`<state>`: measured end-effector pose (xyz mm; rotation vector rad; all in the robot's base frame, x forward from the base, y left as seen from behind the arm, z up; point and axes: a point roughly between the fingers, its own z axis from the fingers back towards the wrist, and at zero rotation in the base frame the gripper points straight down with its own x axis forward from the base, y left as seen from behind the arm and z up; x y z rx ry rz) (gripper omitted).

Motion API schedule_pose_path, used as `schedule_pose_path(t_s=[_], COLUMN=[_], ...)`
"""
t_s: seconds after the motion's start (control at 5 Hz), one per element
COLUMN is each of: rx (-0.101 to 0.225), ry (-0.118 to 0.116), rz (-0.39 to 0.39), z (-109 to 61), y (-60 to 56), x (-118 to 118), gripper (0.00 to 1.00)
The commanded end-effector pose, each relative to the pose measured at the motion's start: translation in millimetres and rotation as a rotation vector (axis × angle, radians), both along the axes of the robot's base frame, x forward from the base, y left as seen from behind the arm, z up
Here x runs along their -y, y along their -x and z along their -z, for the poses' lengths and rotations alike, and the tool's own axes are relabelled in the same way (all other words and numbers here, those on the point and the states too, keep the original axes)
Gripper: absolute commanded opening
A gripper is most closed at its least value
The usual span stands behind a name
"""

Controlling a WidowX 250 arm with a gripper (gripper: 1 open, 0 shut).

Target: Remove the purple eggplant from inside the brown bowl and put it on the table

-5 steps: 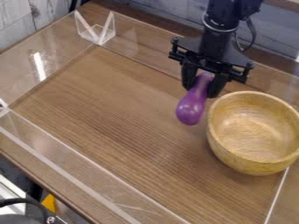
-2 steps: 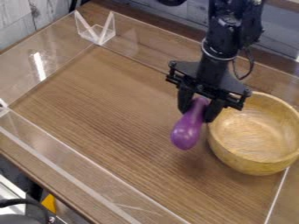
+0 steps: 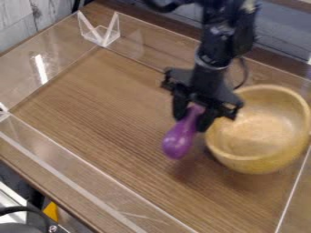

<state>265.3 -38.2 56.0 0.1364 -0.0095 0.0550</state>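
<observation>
The glossy purple eggplant (image 3: 180, 138) hangs from the black fingers (image 3: 198, 112), which are clamped on its narrow upper end. Its long axis is tilted, with the bulbous end low and toward the left, just beside the round wooden bowl (image 3: 257, 136). Below lies the wood-grain surface (image 3: 97, 109), edged by clear acrylic walls (image 3: 49, 55).
</observation>
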Motion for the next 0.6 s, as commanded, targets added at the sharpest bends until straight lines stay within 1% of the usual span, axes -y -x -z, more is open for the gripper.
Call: schedule_pose_path(t_s=[0.0, 0.4], rx=[0.043, 0.048], ry=[0.009, 0.016], rz=[0.094, 0.151], z=[-4.2, -5.3], y=[4.4, 6.8], x=[-7, 7], gripper=[0.0, 0.0])
